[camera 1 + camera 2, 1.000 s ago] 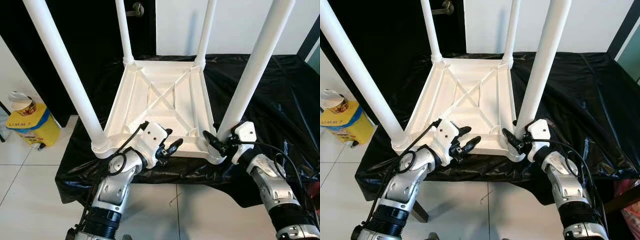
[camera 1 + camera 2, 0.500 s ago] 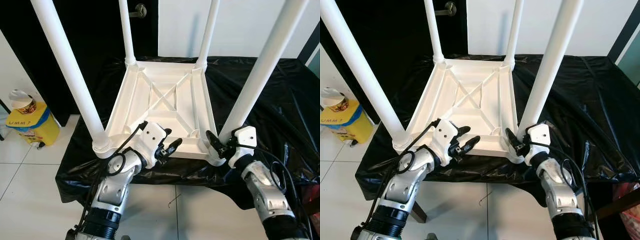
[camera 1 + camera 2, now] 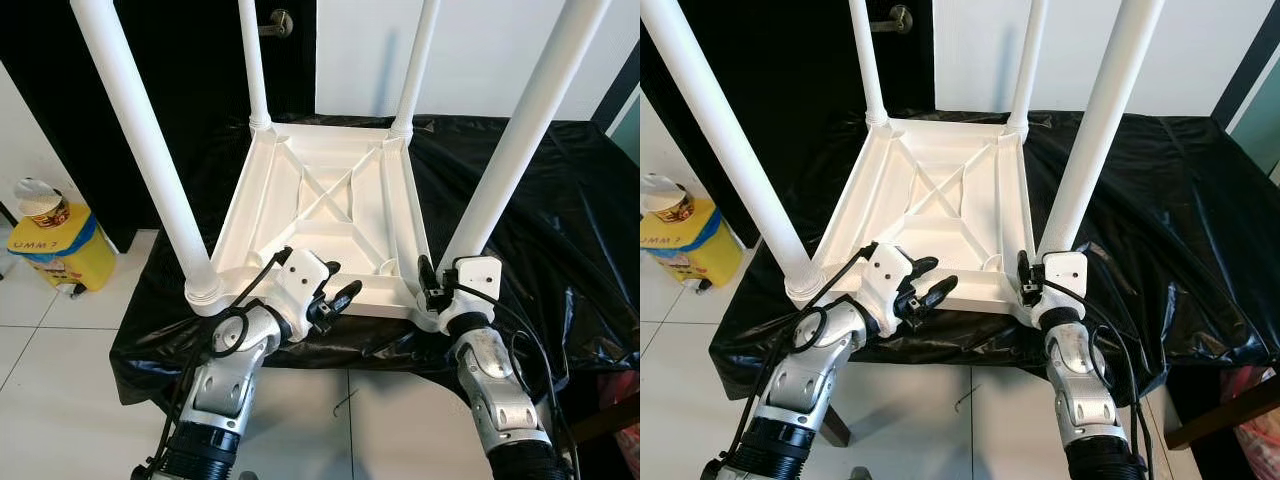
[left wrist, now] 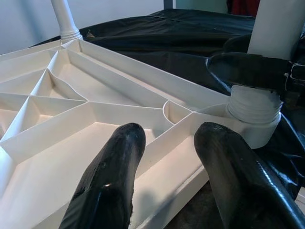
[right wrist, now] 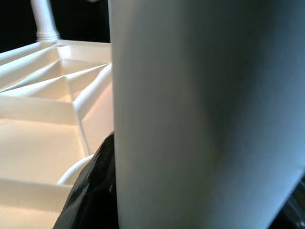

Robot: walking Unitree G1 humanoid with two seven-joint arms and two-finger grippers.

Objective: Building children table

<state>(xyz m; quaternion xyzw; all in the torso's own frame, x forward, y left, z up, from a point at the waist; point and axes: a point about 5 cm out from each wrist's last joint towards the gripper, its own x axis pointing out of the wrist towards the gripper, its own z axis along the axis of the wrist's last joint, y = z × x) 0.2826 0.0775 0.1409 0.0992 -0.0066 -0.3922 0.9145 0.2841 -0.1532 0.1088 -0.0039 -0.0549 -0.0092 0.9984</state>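
— Where's your white plastic children's table (image 3: 325,215)?
— Upside down on the black plastic sheet (image 3: 560,190), four legs up.
— Your grippers?
— Left gripper (image 3: 335,298), fingers apart, straddles the near rim at 6 o'clock. Right gripper (image 3: 1025,283) is clamped on the white round leg (image 3: 1090,140) at 5 o'clock.

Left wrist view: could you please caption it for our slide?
Open left gripper straddles the upturned white table's near rim, beside a screwed-in leg.
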